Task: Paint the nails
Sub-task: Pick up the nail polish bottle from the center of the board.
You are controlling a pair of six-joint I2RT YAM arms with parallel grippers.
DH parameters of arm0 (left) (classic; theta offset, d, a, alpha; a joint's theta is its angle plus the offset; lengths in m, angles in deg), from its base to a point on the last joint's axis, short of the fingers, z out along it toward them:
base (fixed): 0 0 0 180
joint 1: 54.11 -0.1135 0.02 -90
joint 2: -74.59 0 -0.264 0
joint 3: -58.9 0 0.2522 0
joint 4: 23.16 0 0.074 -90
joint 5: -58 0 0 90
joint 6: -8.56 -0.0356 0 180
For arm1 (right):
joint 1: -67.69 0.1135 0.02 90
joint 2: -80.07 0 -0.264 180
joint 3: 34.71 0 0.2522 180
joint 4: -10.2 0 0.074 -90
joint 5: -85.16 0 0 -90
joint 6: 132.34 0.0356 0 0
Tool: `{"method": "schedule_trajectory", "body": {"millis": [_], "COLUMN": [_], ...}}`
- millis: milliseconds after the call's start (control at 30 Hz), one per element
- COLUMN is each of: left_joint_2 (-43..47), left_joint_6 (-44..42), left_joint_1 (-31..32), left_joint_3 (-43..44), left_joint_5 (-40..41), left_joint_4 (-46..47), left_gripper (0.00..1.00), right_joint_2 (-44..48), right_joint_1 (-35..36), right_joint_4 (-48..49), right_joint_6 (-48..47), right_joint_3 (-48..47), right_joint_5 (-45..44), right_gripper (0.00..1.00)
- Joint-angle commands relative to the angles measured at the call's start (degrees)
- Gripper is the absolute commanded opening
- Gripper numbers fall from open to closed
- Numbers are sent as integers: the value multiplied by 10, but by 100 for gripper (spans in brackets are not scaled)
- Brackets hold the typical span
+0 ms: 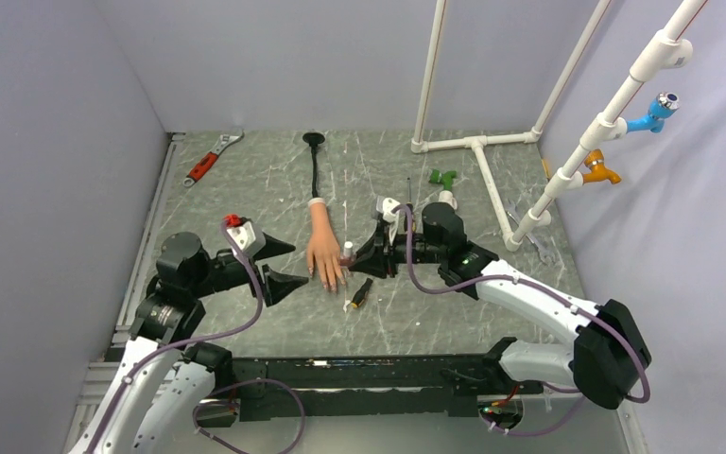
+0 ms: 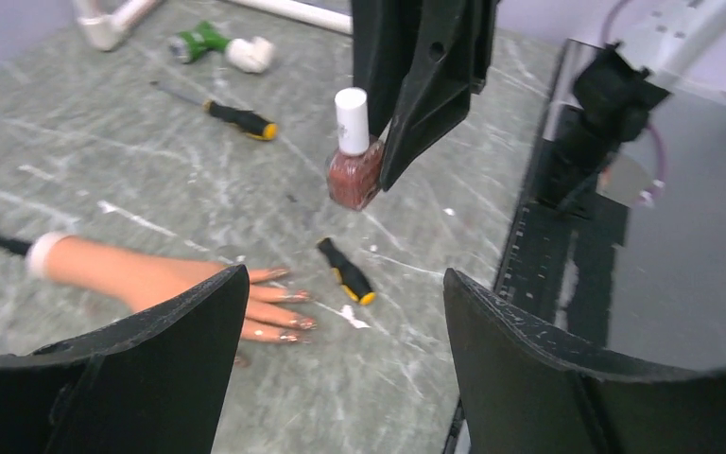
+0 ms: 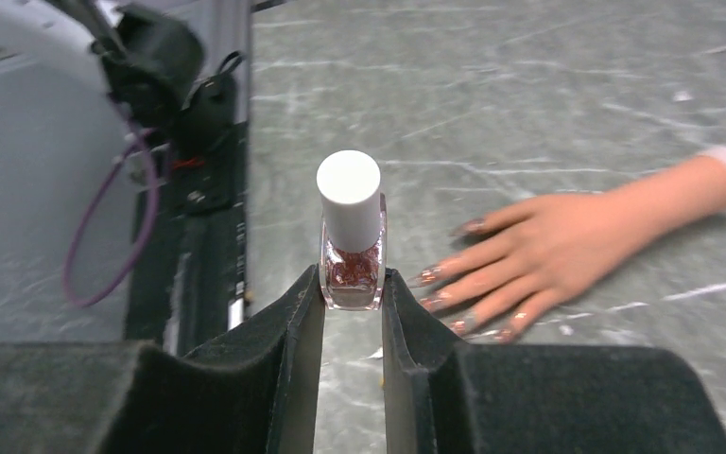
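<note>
Nails (image 3: 454,307) sit at the fingertips of the mannequin hand (image 1: 323,248), which lies flat on the table (image 1: 246,199) with its fingers pointing toward the arm bases. In the right wrist view the tips look brownish and glittery, so some coat may already be on; I cannot tell how complete. Just beside the fingertips the polish bottle (image 3: 351,251) stands upright, white cap on, pinched at its glass body between the jaws of the right tool (image 3: 352,288). The left tool (image 1: 295,265) hangs on the hand's other side, jaws wide apart and holding nothing, facing the bottle. A stubby black-and-yellow driver (image 1: 361,294) lies near the fingertips. I judge this the handover step: next I bring the left tool over to the bottle, close on it squarely, and then the right tool lets go
</note>
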Motion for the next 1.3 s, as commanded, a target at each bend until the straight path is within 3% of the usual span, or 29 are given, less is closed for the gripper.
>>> {"method": "schedule_trajectory", "body": {"millis": [0, 333, 733, 1267], "left_joint_2": [-33, -82, -74, -97], "left_joint_6": [-10, 7, 30, 21], "left_joint_1": [-2, 0, 7, 17], "left_joint_3": [4, 5, -4, 4], "left_joint_5": [-140, -218, -189, -161], "left_joint_4": [45, 70, 65, 41], "left_gripper": [79, 70, 57, 57], "right_joint_2": [8, -18, -74, -81], "right_joint_1": [26, 64, 100, 112], "right_joint_4": [-69, -108, -151, -171], "right_joint_6": [-35, -76, -123, -142], "right_joint_3": [-49, -119, -184, -203], "right_joint_5": [76, 71, 66, 64], "right_gripper": [0, 0, 0, 0]}}
